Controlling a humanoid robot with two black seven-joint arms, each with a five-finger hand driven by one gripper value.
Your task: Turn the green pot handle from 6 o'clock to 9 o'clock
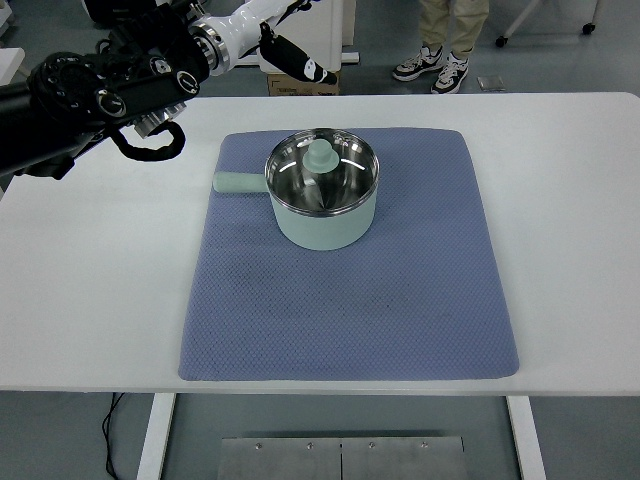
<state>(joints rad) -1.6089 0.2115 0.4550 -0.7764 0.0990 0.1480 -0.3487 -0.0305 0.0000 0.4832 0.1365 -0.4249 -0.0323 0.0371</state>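
Top view of a white tabletop (90, 300) carrying a blue-grey textured mat (350, 300), which lies roughly square to the table edges. A pale green pot (325, 215) stands upright on the upper half of the mat, slightly left of the mat's midline. A lid with a pale green knob (321, 153) on top covers the pot. The pot handle (238, 182), the same pale green, projects from the pot wall toward 9 o'clock, its rounded end lying just over the mat's left edge.

The left arm (110, 95) enters from the picture's left edge at the upper corner, a black segmented limb with cabling, passing into a white wrist section. The left hand (292, 58) lies beyond the tabletop's far edge at about 12 o'clock from the pot, well apart from it, touching neither pot nor mat. Its dark fingers appear extended and loose, holding nothing.

Beyond the tabletop at 12 o'clock, a cardboard box (300, 84) sits on the grey floor, partly hidden behind the hand. Farther right, a person's legs and black-and-white sneakers (432, 68) stand on the floor. Below the near edge, a white table leg (157, 437), a black cable (110, 440) and a grey metal plate (340, 458) are visible.
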